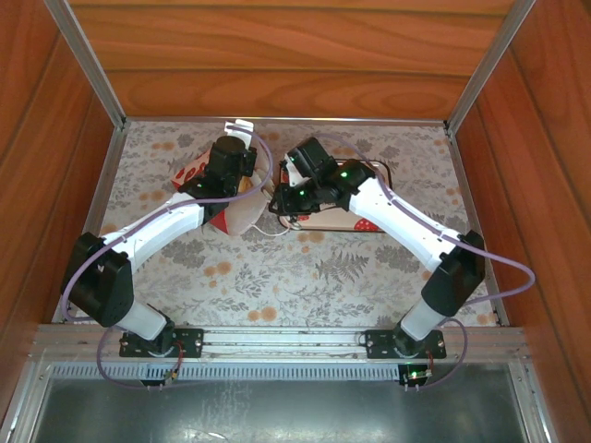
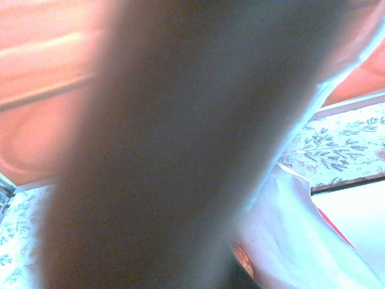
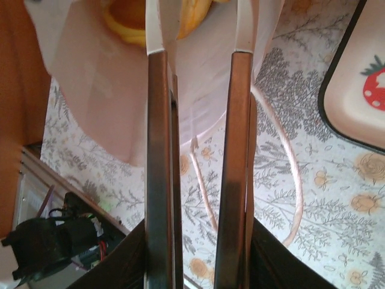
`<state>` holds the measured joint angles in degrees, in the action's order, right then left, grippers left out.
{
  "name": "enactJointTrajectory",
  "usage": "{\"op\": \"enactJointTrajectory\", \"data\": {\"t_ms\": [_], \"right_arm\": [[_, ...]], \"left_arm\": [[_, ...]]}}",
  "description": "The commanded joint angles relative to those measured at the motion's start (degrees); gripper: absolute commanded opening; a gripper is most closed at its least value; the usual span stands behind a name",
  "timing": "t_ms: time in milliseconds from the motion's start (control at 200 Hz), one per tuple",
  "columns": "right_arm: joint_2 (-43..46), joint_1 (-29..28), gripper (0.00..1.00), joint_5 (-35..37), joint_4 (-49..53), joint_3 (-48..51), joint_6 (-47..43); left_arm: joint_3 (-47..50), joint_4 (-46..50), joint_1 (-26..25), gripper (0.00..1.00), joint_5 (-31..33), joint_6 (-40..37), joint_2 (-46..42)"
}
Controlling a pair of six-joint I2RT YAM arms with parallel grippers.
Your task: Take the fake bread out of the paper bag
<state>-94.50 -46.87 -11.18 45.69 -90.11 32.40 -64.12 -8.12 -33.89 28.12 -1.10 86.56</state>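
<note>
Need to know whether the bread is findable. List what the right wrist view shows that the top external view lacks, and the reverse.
Right wrist adds: glossy golden-orange toy bread inside the mouth of the white paper bag, the right gripper with fingers apart at that mouth, and a thin cord handle beside it. Top external adds: the bag's red patterned band, plus the left arm and right arm along their length. Shared: the bag, the white strawberry-printed tray, the floral tablecloth.

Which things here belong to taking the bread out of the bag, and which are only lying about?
Belong to the job:
- fake bread, seen inside the bag
- paper bag, with its cord handle

Only lying about:
- strawberry tray
- floral table cover
</note>
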Motion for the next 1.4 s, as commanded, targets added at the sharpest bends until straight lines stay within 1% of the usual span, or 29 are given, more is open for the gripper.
{"op": "enactJointTrajectory", "data": {"t_ms": [0,170,430,695,970,1095,1264,1314,1399], "right_arm": [[-2.92,-0.33,0.39,2.81,0.18,-3.57,-1.19],[-5.97,-0.41,0.42,3.32,0.17,-6.11,-1.59],[-9.47,-0.41,0.44,2.73,-0.37,-8.87,-2.17],[-12.30,-0.59,0.43,2.91,0.51,-11.77,-2.88],[-14.44,-0.68,0.43,7.03,3.63,-13.40,-2.18],[-15.01,-0.68,0.41,7.09,3.28,-13.28,-2.17],[-15.28,-0.68,0.37,6.49,2.27,-13.61,-2.52],[-15.49,-0.68,0.37,6.13,2.04,-13.70,-2.52],[-16.27,-0.76,0.40,5.75,2.37,-14.59,-2.68]], "left_arm": [[-1.66,-0.14,0.56,0.00,-0.68,1.69,0.34],[-1.60,-0.05,0.50,0.00,-0.97,2.05,0.27],[-1.45,-0.05,0.50,0.00,-1.26,2.42,0.12],[-1.39,0.03,0.53,0.00,-1.55,2.77,0.16],[-1.03,0.12,0.57,0.00,-1.83,3.21,-0.32],[-1.05,0.12,0.56,0.00,-1.93,3.40,-0.37],[-0.97,0.12,0.57,0.00,-2.13,3.69,-0.27],[-0.94,0.12,0.56,0.00,-2.15,3.79,-0.33],[-0.92,0.14,0.53,0.00,-2.18,3.83,-0.34]]}}
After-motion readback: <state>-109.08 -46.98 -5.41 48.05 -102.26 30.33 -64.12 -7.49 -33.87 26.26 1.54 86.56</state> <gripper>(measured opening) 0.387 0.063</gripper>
